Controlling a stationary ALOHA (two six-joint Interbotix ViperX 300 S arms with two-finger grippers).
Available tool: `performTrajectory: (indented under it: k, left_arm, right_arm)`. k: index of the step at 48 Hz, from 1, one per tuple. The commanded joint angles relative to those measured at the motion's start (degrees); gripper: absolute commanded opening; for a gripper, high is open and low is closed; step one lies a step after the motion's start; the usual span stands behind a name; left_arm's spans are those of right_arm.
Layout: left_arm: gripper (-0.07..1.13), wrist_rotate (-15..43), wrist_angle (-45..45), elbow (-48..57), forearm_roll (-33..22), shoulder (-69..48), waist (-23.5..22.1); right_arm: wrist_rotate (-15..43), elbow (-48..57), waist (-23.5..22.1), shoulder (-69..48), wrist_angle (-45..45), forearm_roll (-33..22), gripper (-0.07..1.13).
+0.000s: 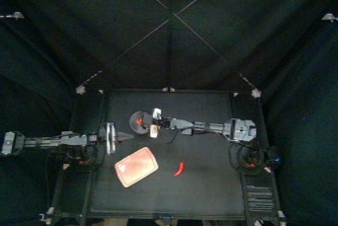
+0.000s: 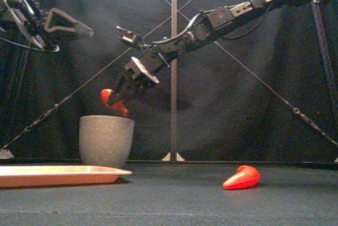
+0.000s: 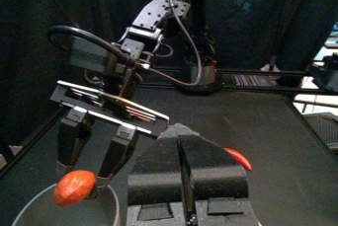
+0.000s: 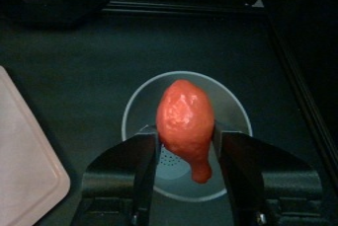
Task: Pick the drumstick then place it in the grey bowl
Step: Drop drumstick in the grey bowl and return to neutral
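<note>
Your right end effector (image 2: pixel 121 104): grasping drumstick (image 4: pixel 185 117) above grey bowl (image 2: pixel 106 139), toward counter's back edge. Left end effector (image 3: pixel 181 143): clenched, empty, near left edge.

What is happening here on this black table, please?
The robot's right hand is shut on an orange-red toy drumstick and holds it just above the open mouth of the tall grey speckled cup; it is not yet released. The left hand rests at the left side, holding nothing. A flat pink tray lies beside the cup. A small red toy food lies on the black table, further to the right.
</note>
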Motion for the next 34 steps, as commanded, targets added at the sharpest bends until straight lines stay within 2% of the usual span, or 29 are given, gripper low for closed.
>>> performTrajectory:
  k: [1, 8, 21, 27, 34]
  left_arm:
    - [0.05, 0.0, -0.4, -0.5, 0.0, 0.1, 0.2]
    - [0.05, -0.3, -0.5, -0.4, 0.0, 0.1, 0.1]
    - [0.05, -0.3, -1.5, -0.5, 0.0, 0.1, 0.1]
    - [0.05, -0.4, -1.5, -0.5, 0.0, 0.0, 0.2]
    - [0.05, -0.2, -1.5, -0.5, 0.0, -0.1, 0.2]
  right_arm:
    - [0.2, -3.3, -0.4, -0.7, 0.9, 0.3, 0.79]
    - [0.4, -3.2, -0.4, -0.5, 0.7, 0.1, 0.92]
    - [0.4, 1.3, -0.4, -3.9, -1.6, 1.2, 0.93]
    - [0.4, 8.7, -0.4, -9.1, -8.4, 4.5, 0.93]
    - [0.4, 21.8, -0.2, -18.1, -21.5, 8.3, 0.93]
